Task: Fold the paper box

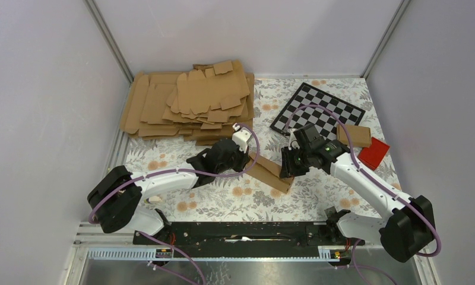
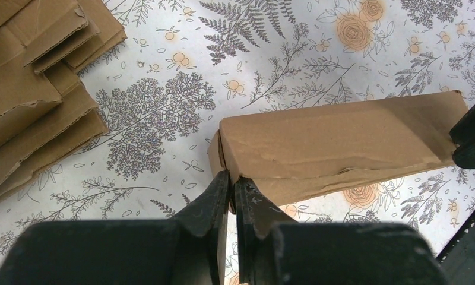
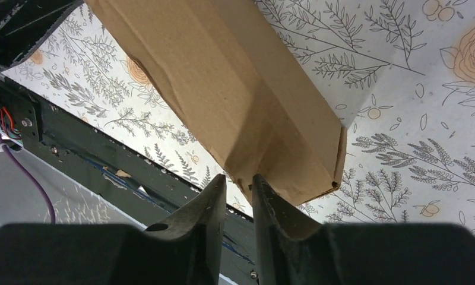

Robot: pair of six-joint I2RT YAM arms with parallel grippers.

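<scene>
The paper box [image 1: 269,173] is a slim brown carton held slightly above the flowered cloth between both arms. My left gripper [image 1: 247,159] is shut on its left end; the left wrist view shows the fingertips [image 2: 222,184] pinching a thin edge of the box [image 2: 342,139]. My right gripper [image 1: 287,168] is at the other end. In the right wrist view its narrow-set jaws [image 3: 239,181] close on the lower corner of the box [image 3: 241,101], which slants away up to the left.
A thick stack of brown card sheets [image 1: 187,107] lies at the back left, its edge [image 2: 27,113] near the left gripper. A checkerboard [image 1: 318,110], a small brown carton [image 1: 355,135] and a red block [image 1: 373,152] sit at the right. The black base rail [image 1: 247,231] runs along the near edge.
</scene>
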